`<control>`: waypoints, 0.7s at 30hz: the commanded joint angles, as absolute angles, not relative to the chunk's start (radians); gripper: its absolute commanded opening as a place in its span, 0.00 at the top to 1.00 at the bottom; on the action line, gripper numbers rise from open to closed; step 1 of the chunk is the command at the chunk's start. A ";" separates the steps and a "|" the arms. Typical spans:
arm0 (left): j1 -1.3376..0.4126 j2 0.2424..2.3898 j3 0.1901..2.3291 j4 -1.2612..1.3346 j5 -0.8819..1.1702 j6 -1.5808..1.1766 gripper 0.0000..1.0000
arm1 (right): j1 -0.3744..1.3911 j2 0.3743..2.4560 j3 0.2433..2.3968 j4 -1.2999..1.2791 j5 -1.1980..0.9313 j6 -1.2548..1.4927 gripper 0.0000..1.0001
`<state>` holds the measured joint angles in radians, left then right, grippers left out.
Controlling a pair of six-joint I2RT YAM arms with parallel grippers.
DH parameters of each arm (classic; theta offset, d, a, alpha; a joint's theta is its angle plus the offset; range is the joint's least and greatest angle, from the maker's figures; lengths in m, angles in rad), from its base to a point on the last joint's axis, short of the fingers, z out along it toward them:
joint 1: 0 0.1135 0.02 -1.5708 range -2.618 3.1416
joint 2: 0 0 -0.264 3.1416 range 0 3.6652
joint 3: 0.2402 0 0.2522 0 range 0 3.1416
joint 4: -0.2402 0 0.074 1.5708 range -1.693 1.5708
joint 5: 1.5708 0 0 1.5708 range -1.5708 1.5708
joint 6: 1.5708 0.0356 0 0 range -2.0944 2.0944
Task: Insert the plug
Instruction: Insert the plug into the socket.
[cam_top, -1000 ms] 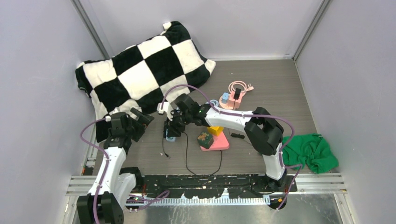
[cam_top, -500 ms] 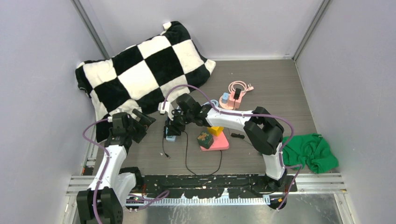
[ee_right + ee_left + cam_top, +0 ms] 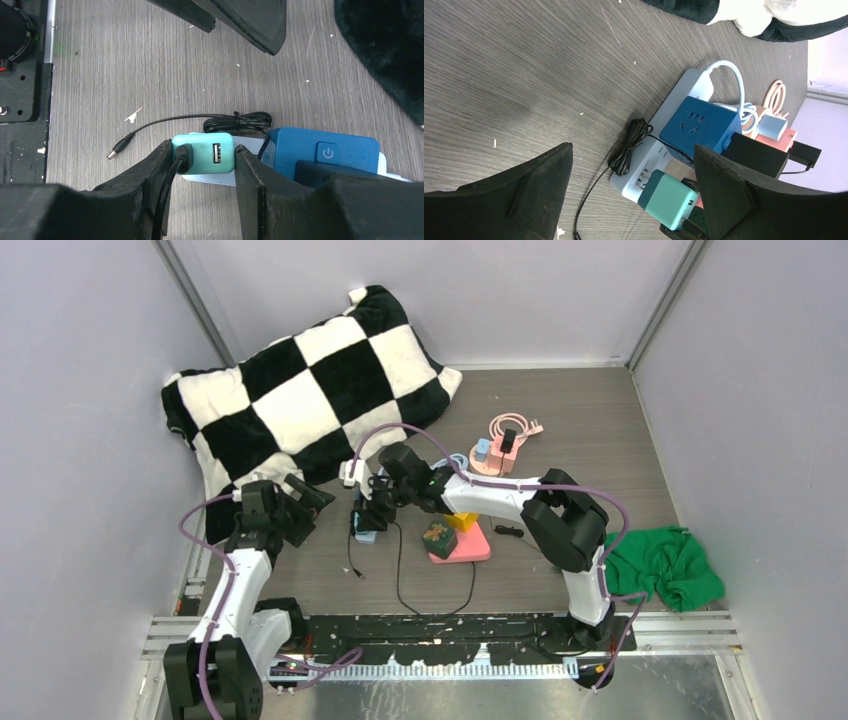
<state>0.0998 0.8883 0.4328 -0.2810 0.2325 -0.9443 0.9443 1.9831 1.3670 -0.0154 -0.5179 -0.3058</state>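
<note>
Teal plug (image 3: 204, 150) clamped in right hand (image 3: 202, 154); left hand (image 3: 632, 150) wide; blue cube (image 3: 300, 147) shows power symbol.

Table (image 3: 125, 60): grey wood grain, matt, scuffed with white specks. Plug (image 3: 202, 146) between the right gripper (image 3: 203, 156) fingers (image 3: 147, 187): smooth teal plastic, slight sheen. Fingers: matt black plastic. Cube socket (image 3: 320, 147) just beside the gripper: blue plastic, matt. Power strip (image 3: 694, 82) under it: pale, glossy plastic. Cable (image 3: 235, 120): thin, black, rubbery. Pillow (image 3: 310, 390) beyond the gripper: plush cloth. Green cloth (image 3: 665, 565): soft, crumpled.
</note>
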 commanded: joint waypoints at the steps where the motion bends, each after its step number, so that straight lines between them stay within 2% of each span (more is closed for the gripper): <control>1: 0.106 0.891 0.434 -0.246 0.248 -0.951 0.09 | 0.941 1.979 1.348 -0.041 -0.420 -0.380 0.78; 13: 0.106 0.890 0.436 -0.254 0.240 -0.945 0.11 | 0.951 1.923 1.315 -0.028 -0.357 -0.404 0.79; 21: 0.107 0.882 0.437 -0.267 0.232 -0.940 0.11 | 0.948 1.980 1.365 -0.110 -0.411 -0.360 0.79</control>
